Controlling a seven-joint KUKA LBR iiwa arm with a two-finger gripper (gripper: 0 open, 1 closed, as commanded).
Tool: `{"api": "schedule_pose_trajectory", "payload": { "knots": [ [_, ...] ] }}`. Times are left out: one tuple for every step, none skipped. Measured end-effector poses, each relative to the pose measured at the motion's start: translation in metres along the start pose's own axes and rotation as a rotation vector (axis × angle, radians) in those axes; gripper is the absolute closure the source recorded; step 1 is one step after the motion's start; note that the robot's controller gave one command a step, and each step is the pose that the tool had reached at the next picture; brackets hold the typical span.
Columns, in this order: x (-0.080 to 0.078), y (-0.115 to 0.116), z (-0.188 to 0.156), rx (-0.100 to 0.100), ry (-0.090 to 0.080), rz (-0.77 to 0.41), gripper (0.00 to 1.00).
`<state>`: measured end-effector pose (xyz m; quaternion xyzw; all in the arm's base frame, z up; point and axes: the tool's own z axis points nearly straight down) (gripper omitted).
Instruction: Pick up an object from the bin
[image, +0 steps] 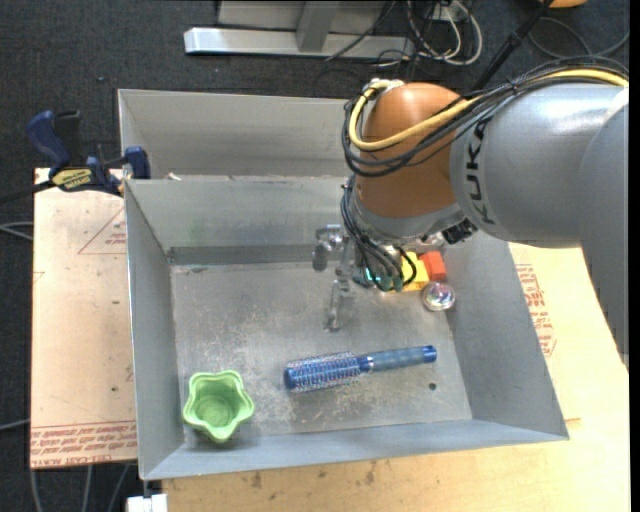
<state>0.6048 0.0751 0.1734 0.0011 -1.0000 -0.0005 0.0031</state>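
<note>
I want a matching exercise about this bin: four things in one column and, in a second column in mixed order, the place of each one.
Things:
1. green flower-shaped cup
2. blue brush
3. orange block
4. gripper

Places:
a. over the middle of the bin
b. lower left corner of the view
c. right side, partly hidden by the arm
d. lying flat, below the gripper in the view

Pairs: 1-b, 2-d, 3-c, 4-a.

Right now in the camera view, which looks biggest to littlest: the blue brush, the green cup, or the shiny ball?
1. Blue brush, the longest.
2. Green cup, shorter but wider, so it's close.
3. Shiny ball, clearly smallest.
</note>
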Motion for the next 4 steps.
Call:
{"api": "schedule_pose_trajectory", "payload": {
  "knots": [
    [0.069,-0.010,0.060,0.001,-0.001,-0.157,0.00],
    [0.094,-0.014,0.107,0.000,-0.001,-0.183,0.00],
    [0.092,-0.014,0.105,0.000,-0.006,-0.182,1.00],
    [0.111,-0.014,-0.037,0.001,-0.014,-0.246,1.00]
  ]
}}
